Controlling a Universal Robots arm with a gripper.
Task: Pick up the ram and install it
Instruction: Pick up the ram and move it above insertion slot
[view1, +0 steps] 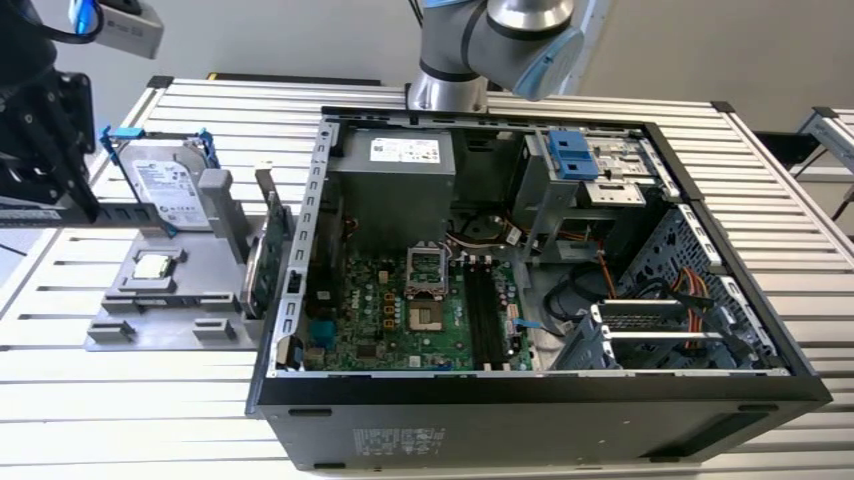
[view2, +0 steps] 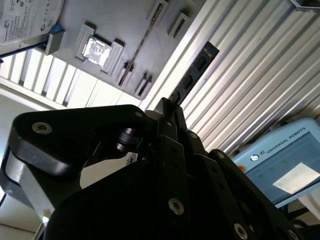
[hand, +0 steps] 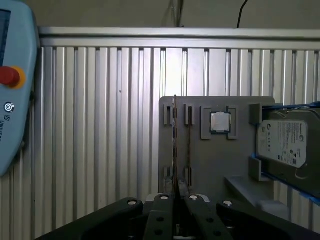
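My gripper (hand: 176, 194) is shut on the ram (hand: 175, 145), a thin dark stick seen edge-on and reaching out from between the fingertips. In the second wrist view the ram (view2: 196, 72) juts from the gripper (view2: 167, 107) over the ribbed table. In the exterior view the black gripper (view1: 51, 195) hangs at the far left, to the left of the grey parts holder (view1: 174, 330), with the ram (view1: 54, 215) as a flat bar under it. The open computer case (view1: 534, 400) lies at the centre, its long black memory slots (view1: 483, 320) on the green motherboard.
The holder carries a hard drive in a blue frame (view1: 167, 190), a processor chip (view1: 154, 266) and a green card standing on edge (view1: 274, 250) close to the case wall. A light blue teach pendant (hand: 15, 95) lies on the slatted table.
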